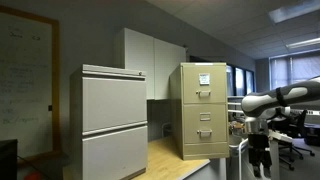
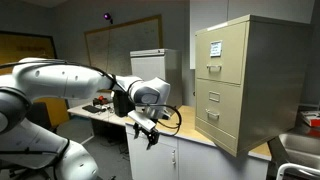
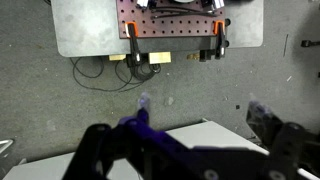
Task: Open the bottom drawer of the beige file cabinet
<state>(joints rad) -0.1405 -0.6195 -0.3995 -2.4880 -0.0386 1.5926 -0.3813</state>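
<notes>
The beige file cabinet [image 1: 204, 110] stands on a wooden tabletop and also shows in an exterior view [image 2: 245, 80]. It has a white paper on its top drawer. The bottom drawer [image 1: 205, 143] [image 2: 221, 126] looks shut, flush with the drawers above it. My gripper [image 1: 260, 160] [image 2: 150, 137] hangs pointing down beside the table, well away from the cabinet front. In the wrist view my gripper [image 3: 205, 108] is open and empty. It looks down at the grey floor and a white surface [image 3: 200, 135]. The cabinet is out of the wrist view.
A wider light-grey cabinet [image 1: 113, 120] stands beside the beige one on the tabletop [image 1: 170, 155]. A cluttered desk [image 2: 95, 106] and a whiteboard [image 2: 120, 45] lie behind my arm. In the wrist view, a perforated board with clamps [image 3: 175, 20] and cables [image 3: 110, 70] lie below.
</notes>
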